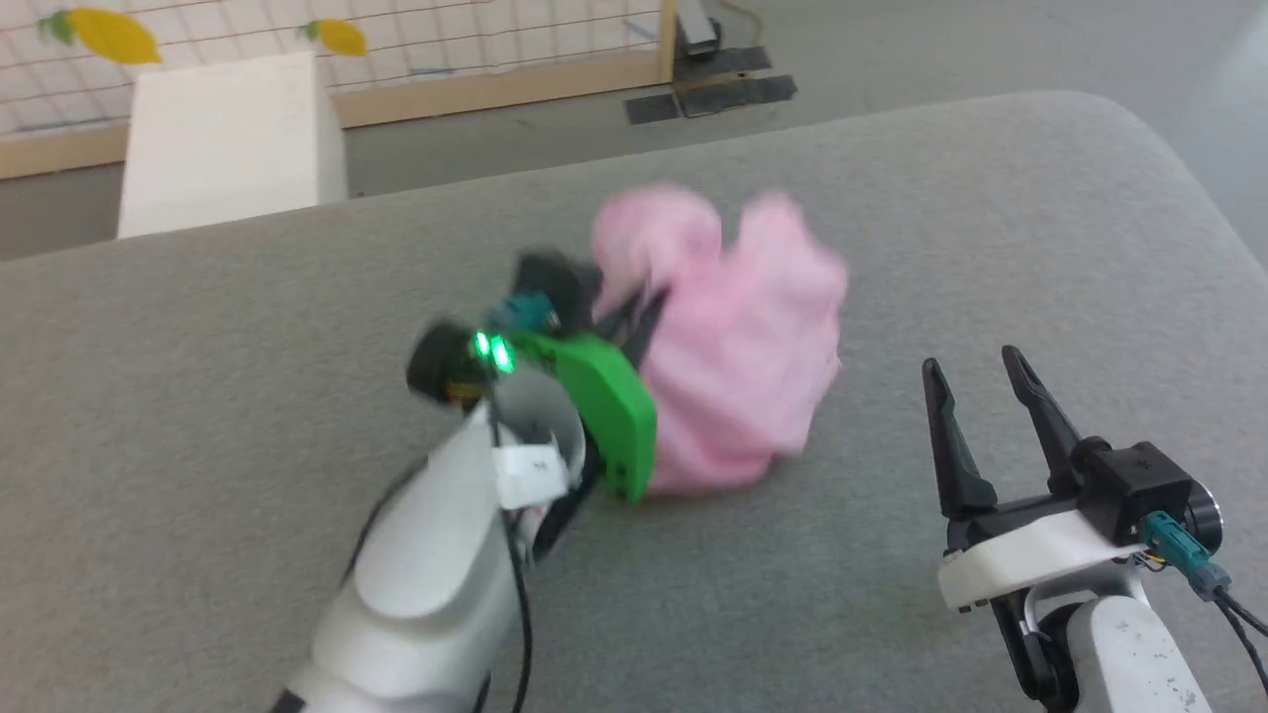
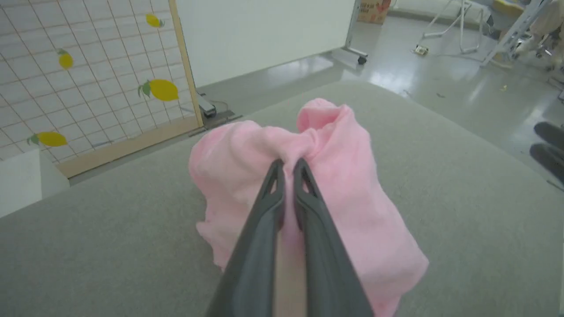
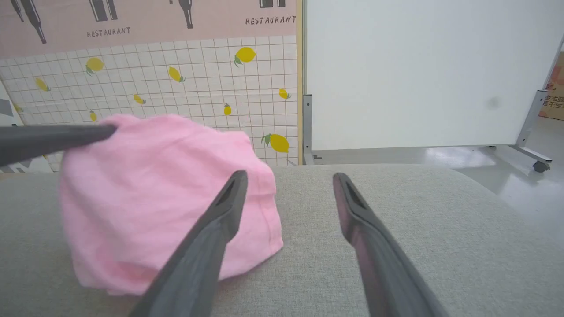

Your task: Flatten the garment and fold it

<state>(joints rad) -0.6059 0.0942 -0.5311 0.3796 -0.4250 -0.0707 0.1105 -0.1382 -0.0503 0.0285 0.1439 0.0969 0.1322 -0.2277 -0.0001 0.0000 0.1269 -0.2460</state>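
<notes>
The garment point(image 1: 738, 337), light pink shorts, hangs bunched in a crumpled lump over the grey table point(image 1: 198, 396), its lower part resting on the surface. My left gripper point(image 2: 288, 165) is shut on a fold near the top of the garment point(image 2: 352, 211), with its fingers pinching the cloth. In the head view the left gripper point(image 1: 634, 317) reaches in from the left, blurred. My right gripper point(image 1: 976, 361) stands open to the right of the garment, apart from it. In the right wrist view the open right gripper point(image 3: 288, 176) points past the garment point(image 3: 145, 193), and a left finger point(image 3: 53, 136) enters from the left.
The grey padded table point(image 3: 396, 198) has a rounded far right corner. Beyond its far edge stand a white box point(image 1: 228, 139), a tiled lemon-pattern panel point(image 2: 88, 66) and a white board point(image 3: 418, 66). The dark fingertips of my right gripper show at the right of the left wrist view.
</notes>
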